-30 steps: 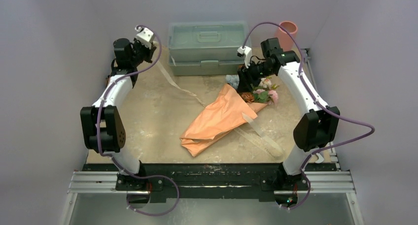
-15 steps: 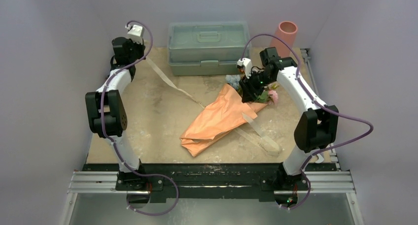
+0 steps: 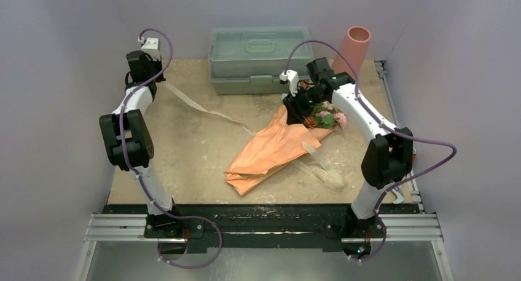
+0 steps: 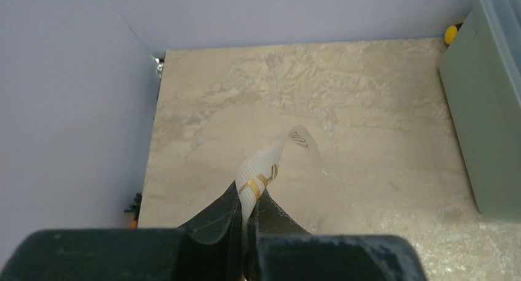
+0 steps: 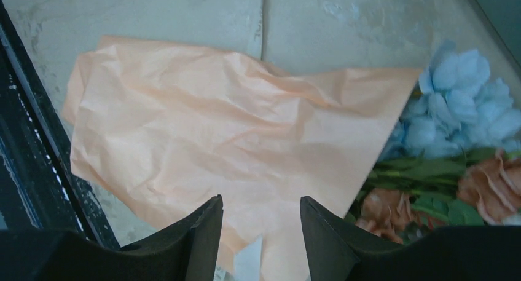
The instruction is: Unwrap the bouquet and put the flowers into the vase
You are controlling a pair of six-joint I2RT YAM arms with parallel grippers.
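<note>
Overhead, the bouquet (image 3: pixel 270 152) lies right of centre on the table (image 3: pixel 196 164), with the flowers (image 3: pixel 329 118) at its far end. The vase (image 3: pixel 355 47) stands upright at the far right, beside a grey-green box (image 3: pixel 258 56).

Left wrist: the left gripper (image 4: pixel 249 210) is clamped on the beige ribbon (image 4: pixel 270 164).

Right wrist: the right gripper (image 5: pixel 261 232) hangs above the orange paper (image 5: pixel 215 146), fingers apart, gripping nothing. Blue and rust blooms lie to the right.

Orange-wrapped bouquet (image 3: pixel 270 149) lies flat mid-table, flowers (image 3: pixel 325 117) poking out toward the upright pink vase (image 3: pixel 354 47).
</note>
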